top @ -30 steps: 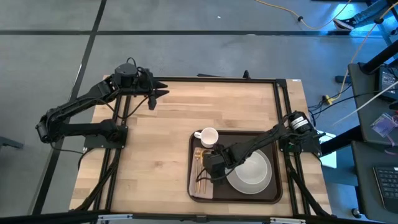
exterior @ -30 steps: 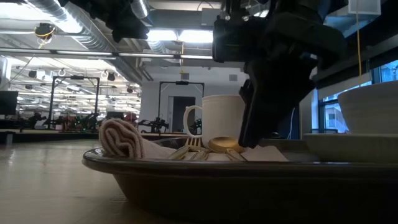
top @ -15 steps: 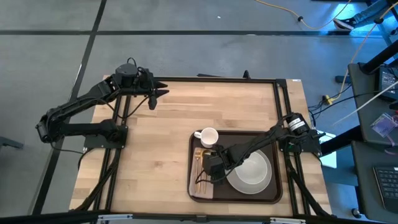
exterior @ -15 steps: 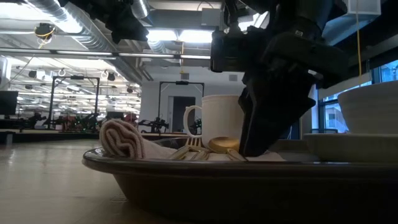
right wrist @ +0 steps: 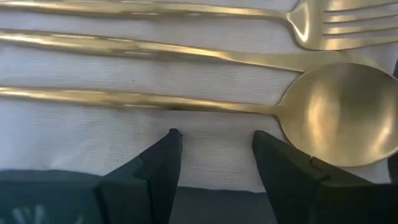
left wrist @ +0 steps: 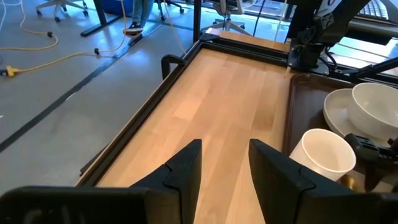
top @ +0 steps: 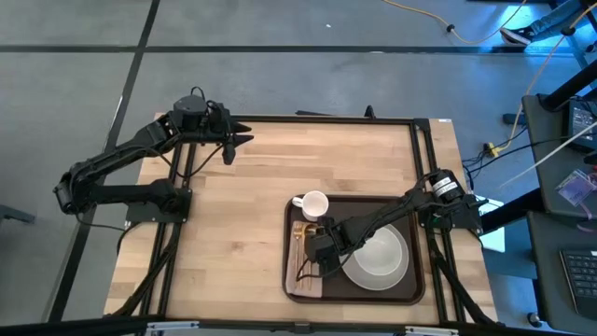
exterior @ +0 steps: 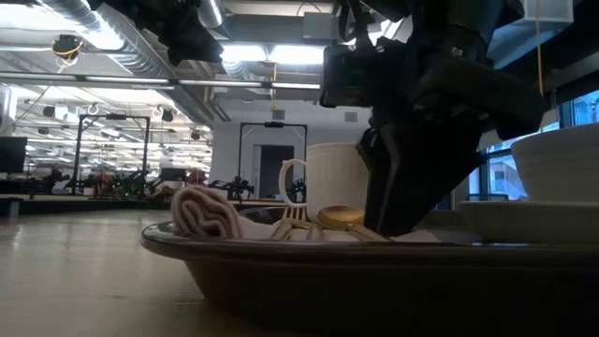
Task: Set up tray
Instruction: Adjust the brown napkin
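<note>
- Overhead, the table [top: 252, 196] is pale wood planking in a dark metal frame, standing on a grey floor [top: 280, 84] crossed by dark seams.
- Cables [top: 457, 33] trail over the floor at the far right, beside a desk with a keyboard [top: 580, 280].
- The low view looks across the table into a large workshop with ceiling ducts, strip lights and a dark doorway [exterior: 271, 159] at the back.
- One tray [top: 410, 291], dark brown with rounded corners, lies on the right half of the table, near the front edge.
- On the tray: one white mug [top: 313, 204] at the far left corner, one white plate [top: 377, 277] with one white bowl [top: 382, 254] on it at the right, and one tan napkin [top: 300, 282] along the left side.
- Three gold pieces of cutlery lie side by side on the napkin: a fork [right wrist: 186, 11], a spoon [right wrist: 323, 121], and a knife partly under the spoon's bowl.
- Two arms: the right hand [top: 320, 257] is down on the napkin beside the cutlery, fingers [right wrist: 158, 163] spread and empty, the spoon handle just ahead of them.
- The left hand [top: 241, 140] waits over the far left corner of the table, fingers [left wrist: 186, 171] apart, holding nothing.
</note>
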Robot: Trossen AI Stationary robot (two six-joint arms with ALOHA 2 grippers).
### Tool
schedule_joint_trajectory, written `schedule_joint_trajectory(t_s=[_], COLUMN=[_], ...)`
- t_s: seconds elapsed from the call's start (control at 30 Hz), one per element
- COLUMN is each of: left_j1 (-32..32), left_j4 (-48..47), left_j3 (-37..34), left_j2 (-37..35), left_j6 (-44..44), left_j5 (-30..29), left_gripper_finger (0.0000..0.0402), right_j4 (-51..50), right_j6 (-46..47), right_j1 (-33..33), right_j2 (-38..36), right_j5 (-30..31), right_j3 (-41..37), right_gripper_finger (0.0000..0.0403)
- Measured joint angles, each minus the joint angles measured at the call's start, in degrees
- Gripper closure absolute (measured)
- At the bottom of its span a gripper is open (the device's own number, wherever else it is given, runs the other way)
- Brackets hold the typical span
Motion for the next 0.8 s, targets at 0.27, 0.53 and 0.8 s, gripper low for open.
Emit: schedule_joint_trajectory(t_s=[0.27, 0.53, 0.8], left_j1=[0.0, 0.0, 0.0], left_j4=[-0.1, -0.1, -0.8], left_j3=[0.0, 0.0, 0.0], left_j2=[0.0, 0.0, 0.0], left_j6=[-0.1, -0.1, 0.0], left_j5=[0.0, 0.0, 0.0], left_gripper_finger=[0.0274, 0.0274, 0.0274], right_j4=[-3.1, -8.8, -9.6], right_j6=[-1.7, -5.9, -4.6], right_j1=[0.0, 0.0, 0.0], right_j2=[0.1, 0.3, 0.3], right_j5=[-0.3, -0.4, -0.4], right_j3=[0.8, 3.3, 3.4], right_gripper_finger=[0.0199, 0.0199, 0.0199])
